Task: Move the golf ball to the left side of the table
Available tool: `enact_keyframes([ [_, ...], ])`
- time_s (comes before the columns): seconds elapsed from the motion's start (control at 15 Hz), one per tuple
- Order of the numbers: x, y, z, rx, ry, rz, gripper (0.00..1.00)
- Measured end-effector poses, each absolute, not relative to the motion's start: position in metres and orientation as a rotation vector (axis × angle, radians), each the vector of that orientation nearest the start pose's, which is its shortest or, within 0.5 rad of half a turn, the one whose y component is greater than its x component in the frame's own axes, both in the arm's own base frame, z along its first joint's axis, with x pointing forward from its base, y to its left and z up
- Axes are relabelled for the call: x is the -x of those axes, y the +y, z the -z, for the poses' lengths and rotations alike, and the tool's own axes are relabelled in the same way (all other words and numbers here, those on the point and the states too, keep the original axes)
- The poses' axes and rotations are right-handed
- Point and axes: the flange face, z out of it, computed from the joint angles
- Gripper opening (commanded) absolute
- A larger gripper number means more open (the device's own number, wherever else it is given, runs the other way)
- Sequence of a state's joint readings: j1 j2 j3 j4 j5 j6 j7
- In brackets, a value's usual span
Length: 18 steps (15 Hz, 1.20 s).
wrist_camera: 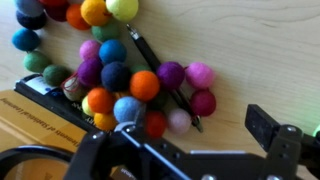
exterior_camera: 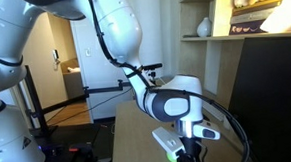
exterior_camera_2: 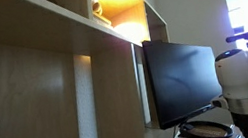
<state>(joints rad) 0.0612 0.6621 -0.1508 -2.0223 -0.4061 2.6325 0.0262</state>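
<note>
While tan table holds felt balls, shelves glow above.

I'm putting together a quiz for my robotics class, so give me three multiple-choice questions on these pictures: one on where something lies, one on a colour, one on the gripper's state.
1. Where does the slim black pen lie?
A. On the wall shelf
B. On the light wood-grain table, against the heap of coloured felt balls
C. Between the gripper's fingers

2. What colour is the small rounded vase on the wooden shelf?
A. White
B. Red
C. Black

3. How is the Robotiq gripper?
A. Shut on the pen
B. Shut on a felt ball
C. Open, clamping nothing

Answers:
1 B: the wrist view shows the pen flat on the table beside the balls.
2 A: the vase shows white in an exterior view.
3 C: the fingers stand wide apart in the wrist view.
</note>
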Motion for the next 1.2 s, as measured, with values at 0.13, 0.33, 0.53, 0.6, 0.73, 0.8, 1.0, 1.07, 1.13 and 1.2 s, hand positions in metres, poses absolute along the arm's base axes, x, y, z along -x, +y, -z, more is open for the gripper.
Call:
enact_keyframes([
  [0.13, -0.583, -0.044, -0.114, 3.386, -0.469, -0.118, 1.0],
  [0.33, -0.582, -0.044, -0.114, 3.386, -0.452, -0.13, 1.0],
  [0.53, -0.583, -0.043, -0.115, 3.389, -0.393, -0.122, 1.0],
  [0.6, -0.583, -0.043, -0.116, 3.393, -0.364, -0.116, 1.0],
  [0.73, -0.584, -0.042, -0.118, 3.404, -0.307, -0.102, 1.0],
  [0.8, -0.585, -0.042, -0.12, 3.412, -0.271, -0.092, 1.0],
  [1.0, -0.586, -0.048, -0.126, 3.429, -0.176, -0.068, 1.0],
  [1.07, -0.587, -0.052, -0.128, 3.434, -0.149, -0.061, 1.0],
  [1.13, -0.587, -0.055, -0.129, 3.438, -0.13, -0.057, 1.0],
  [1.2, -0.588, -0.058, -0.13, 3.442, -0.111, -0.052, 1.0],
])
